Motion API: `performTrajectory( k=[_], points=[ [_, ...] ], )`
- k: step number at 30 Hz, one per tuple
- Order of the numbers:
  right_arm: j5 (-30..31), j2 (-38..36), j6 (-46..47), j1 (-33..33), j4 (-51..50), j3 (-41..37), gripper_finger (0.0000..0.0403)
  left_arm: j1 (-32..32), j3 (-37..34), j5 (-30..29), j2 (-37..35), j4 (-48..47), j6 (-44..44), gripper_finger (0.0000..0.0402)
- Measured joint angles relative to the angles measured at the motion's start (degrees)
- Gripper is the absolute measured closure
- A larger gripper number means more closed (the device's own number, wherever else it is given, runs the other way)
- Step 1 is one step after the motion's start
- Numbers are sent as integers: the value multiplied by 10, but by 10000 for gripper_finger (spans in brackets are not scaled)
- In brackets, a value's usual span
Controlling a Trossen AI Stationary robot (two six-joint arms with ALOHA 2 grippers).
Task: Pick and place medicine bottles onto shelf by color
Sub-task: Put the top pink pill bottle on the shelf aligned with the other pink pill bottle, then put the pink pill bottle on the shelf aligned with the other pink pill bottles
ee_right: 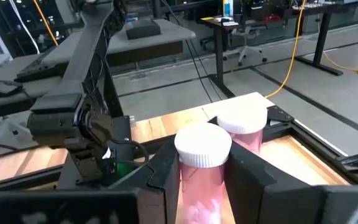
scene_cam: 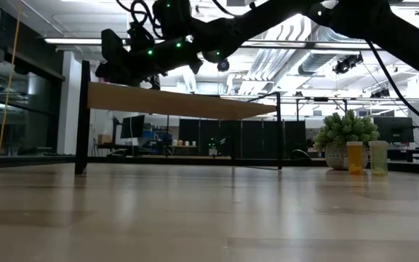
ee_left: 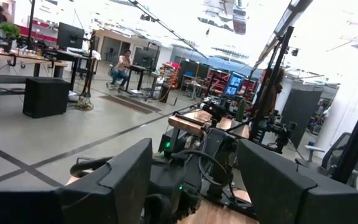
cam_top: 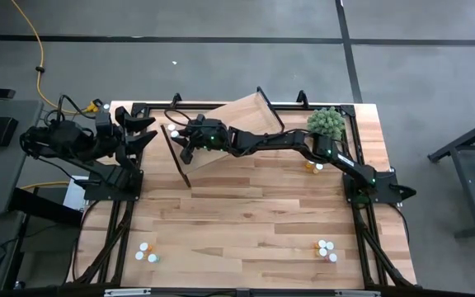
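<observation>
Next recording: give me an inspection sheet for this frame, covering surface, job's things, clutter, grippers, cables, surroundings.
Surface: wood-plank table.
Job's things: shelf at the far edge; pink bottle held in the right gripper beside a second pink bottle on the shelf; loose bottles near-left, near-right and by the plant.
Clutter: plant, far right.
Grippers: right gripper over the shelf's left end, fingers shut on the pink bottle; left gripper open, parked far left.
Cables: yellow cable on the floor.
Surroundings: grey floor; person seated at a desk far off.
</observation>
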Motion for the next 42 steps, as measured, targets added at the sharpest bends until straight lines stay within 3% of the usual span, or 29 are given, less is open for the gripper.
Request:
performTrajectory(
  k=[8, 23, 42],
  points=[
    [12, 0, 1, -2, 0, 0, 306, 0, 0, -1, 0, 0, 1, 177],
    [12, 0, 0, -2, -1, 0, 220, 0, 0, -1, 0, 1, 15, 177],
    [10, -14, 25, -2, -58, 0, 214, 0, 0, -1, 0, 1, 15, 177]
  ],
)
